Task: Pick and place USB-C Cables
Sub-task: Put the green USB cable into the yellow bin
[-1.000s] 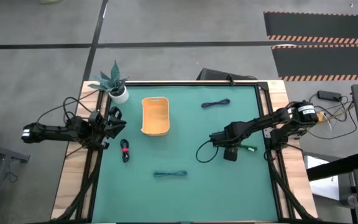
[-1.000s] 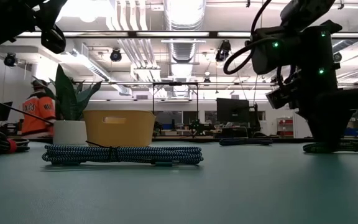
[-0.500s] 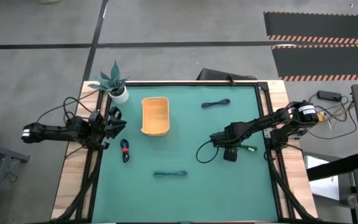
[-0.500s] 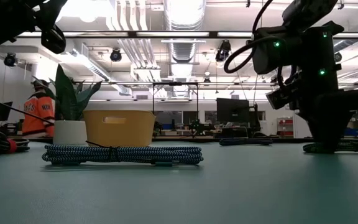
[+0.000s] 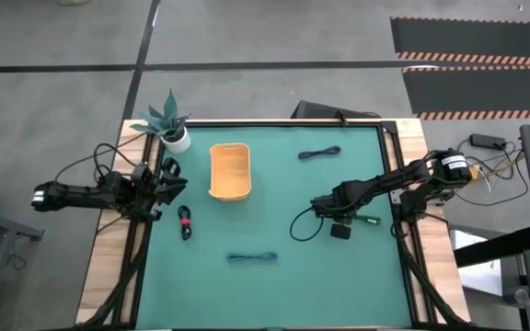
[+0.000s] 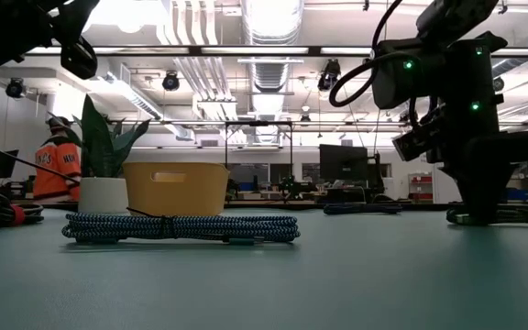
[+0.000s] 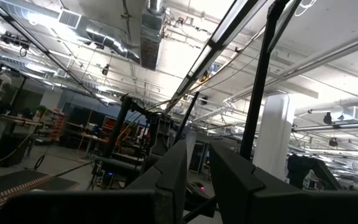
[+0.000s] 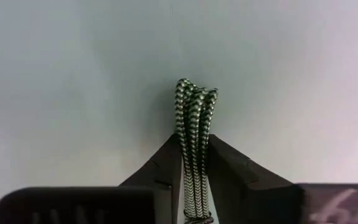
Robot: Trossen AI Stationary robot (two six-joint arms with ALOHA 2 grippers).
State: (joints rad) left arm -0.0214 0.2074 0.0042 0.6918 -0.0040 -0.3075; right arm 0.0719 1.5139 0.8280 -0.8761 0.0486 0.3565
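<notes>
Right gripper (image 8: 193,163) — jaws clamped on green cable (image 8: 194,124), low over counter (image 5: 274,202); left gripper (image 7: 193,163) jaws narrow — parked at counter's left edge.

The tray (image 5: 229,171) sits on the surface (image 5: 274,276), left of centre toward the far edge. A potted plant (image 5: 168,123) stands at the far left corner. One cable (image 5: 319,153) lies right of the tray. A second cable (image 5: 185,223) lies near the left edge. A third cable (image 5: 252,257) lies toward the near edge. The right claw (image 5: 351,221) is at the right side, closed on a fourth cable (image 8: 194,130), apparently resting on the surface. The left claw (image 5: 175,180) waits at the left edge.
</notes>
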